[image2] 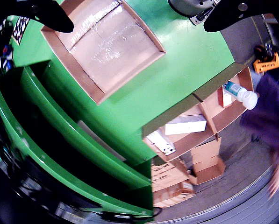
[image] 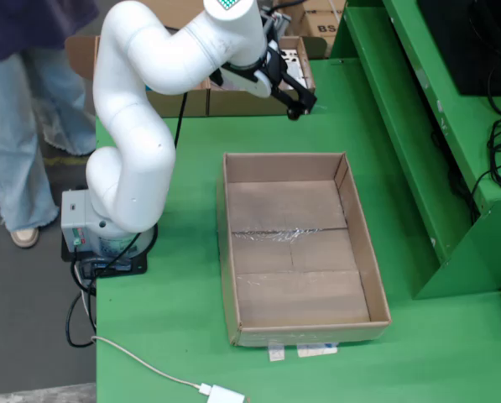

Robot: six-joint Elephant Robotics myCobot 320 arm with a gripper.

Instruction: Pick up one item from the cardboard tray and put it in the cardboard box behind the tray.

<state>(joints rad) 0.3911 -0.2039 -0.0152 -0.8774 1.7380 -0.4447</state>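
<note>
My white arm (image: pixel 141 109) rises from its base, bends at the elbow and reaches toward the right of the fixed view. The black hand (image: pixel 299 102) tilts downward there; in the riding view its fingers (image2: pixel 46 14) stand spread apart, empty.

A white arm (image: pixel 141 92) with a black claw (image: pixel 294 94), green table (image: pixel 183 319), brown cardboard tray (image: pixel 296 252).

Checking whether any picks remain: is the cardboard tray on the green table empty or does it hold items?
Empty. The cardboard tray shows only its bare taped floor in the fixed view, and the gripper view shows the same.
</note>
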